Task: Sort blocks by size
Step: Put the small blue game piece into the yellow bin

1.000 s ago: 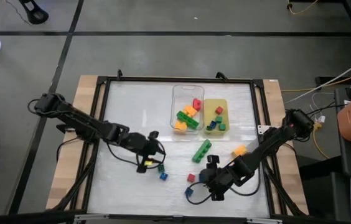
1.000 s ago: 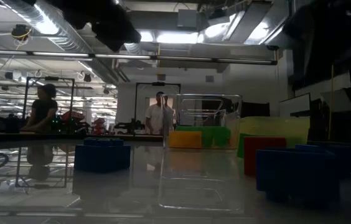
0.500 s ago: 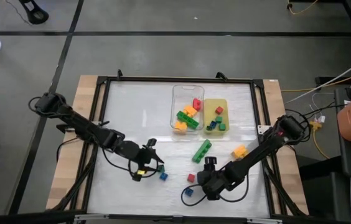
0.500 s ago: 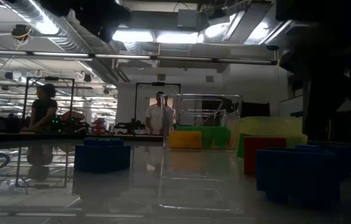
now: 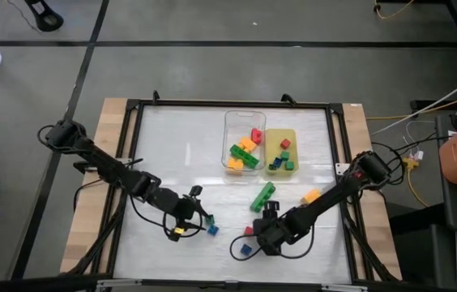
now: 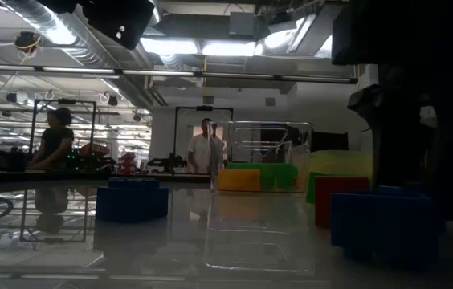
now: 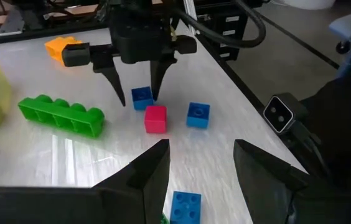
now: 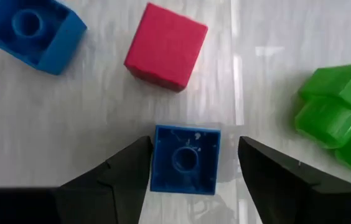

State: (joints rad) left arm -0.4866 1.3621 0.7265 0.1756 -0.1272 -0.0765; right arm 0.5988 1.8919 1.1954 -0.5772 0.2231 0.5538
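Loose blocks lie on the white table: a long green bar (image 5: 262, 196), an orange block (image 5: 311, 196), a red cube (image 5: 249, 231) and blue cubes (image 5: 245, 250) (image 5: 212, 229). My right gripper (image 8: 193, 155) is open and low over the table. Its fingers stand on either side of a small blue cube (image 8: 185, 158), beside the red cube (image 8: 166, 46). It also shows in the left wrist view (image 7: 139, 93). My left gripper (image 7: 200, 158) is open and empty, well above the table, with another blue cube (image 7: 185, 208) below it.
A clear tray (image 5: 230, 122) and a yellow tray (image 5: 293, 136) stand side by side at the table's far middle, each with several blocks inside. A black frame (image 5: 135, 122) edges the table. In the low view, people stand in the room beyond.
My right gripper has come down toward the table, to the red and blue cubes, and now straddles a blue cube. My left gripper has gone toward the near edge, closer to the blue cube on its side. No block has moved.
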